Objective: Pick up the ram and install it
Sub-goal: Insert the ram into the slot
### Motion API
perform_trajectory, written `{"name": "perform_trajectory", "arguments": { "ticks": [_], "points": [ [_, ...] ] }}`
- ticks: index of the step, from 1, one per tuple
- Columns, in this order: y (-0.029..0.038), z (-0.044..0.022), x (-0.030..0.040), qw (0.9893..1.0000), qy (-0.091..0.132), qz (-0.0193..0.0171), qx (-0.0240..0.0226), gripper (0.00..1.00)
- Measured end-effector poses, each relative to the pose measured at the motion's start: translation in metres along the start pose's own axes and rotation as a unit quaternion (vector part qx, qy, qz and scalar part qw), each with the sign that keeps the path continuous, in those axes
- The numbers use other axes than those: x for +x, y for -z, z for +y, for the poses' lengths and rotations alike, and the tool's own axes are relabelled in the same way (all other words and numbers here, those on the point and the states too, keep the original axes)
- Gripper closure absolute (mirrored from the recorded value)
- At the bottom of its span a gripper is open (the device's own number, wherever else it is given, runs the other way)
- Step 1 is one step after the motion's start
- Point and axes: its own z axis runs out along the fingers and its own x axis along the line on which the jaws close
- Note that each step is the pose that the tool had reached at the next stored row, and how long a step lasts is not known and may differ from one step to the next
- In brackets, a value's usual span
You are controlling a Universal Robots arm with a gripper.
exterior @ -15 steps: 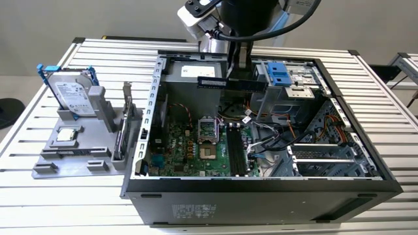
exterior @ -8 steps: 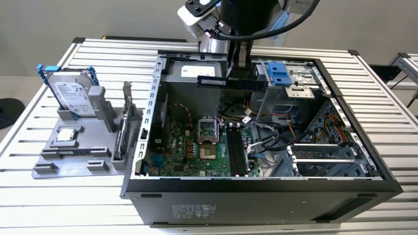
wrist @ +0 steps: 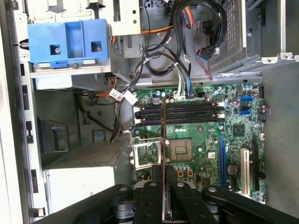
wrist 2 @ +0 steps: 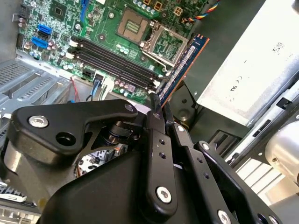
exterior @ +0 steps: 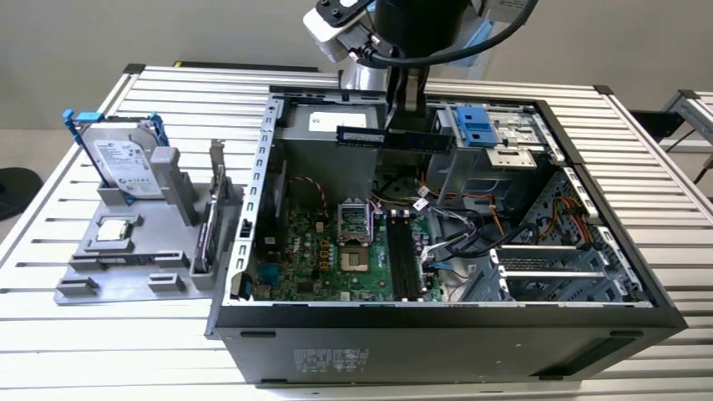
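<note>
My gripper (exterior: 405, 124) hangs over the back part of the open computer case (exterior: 446, 322), shut on the ram (exterior: 392, 138). The ram is a long dark stick with bluish marks, held level and on edge above the case floor. In the second wrist view the ram (wrist 2: 185, 60) juts out from between the black fingers (wrist 2: 154, 109) toward the motherboard. In the first wrist view the ram (wrist: 163, 135) appears edge-on as a thin line crossing the black memory slots (wrist: 177, 114). The slots (exterior: 403, 255) lie lower down on the green motherboard (exterior: 323, 251), well apart from the ram.
A grey fixture (exterior: 123, 267) at the exterior view's left holds a hard drive with blue rails (exterior: 123, 159), a small square chip (exterior: 115, 230) and an upright card (exterior: 212, 209). Inside the case are a blue drive cage (exterior: 477, 125), a power supply (wrist: 79, 186) and loose cables (wrist: 177, 56).
</note>
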Motion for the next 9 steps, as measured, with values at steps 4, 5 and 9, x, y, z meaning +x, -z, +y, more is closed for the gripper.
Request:
{"name": "perform_trajectory", "arguments": {
  "ticks": [4,5,9],
  "points": [
    [-0.0001,-0.0002,0.0017,1.0000,0.000,0.0000,0.0000,1.00],
    [-0.0001,-0.0003,0.0026,1.0000,0.000,0.0000,0.0000,1.00],
    [-0.0001,-0.0003,0.0029,1.0000,0.000,0.0001,0.0000,1.00]
  ]
}}
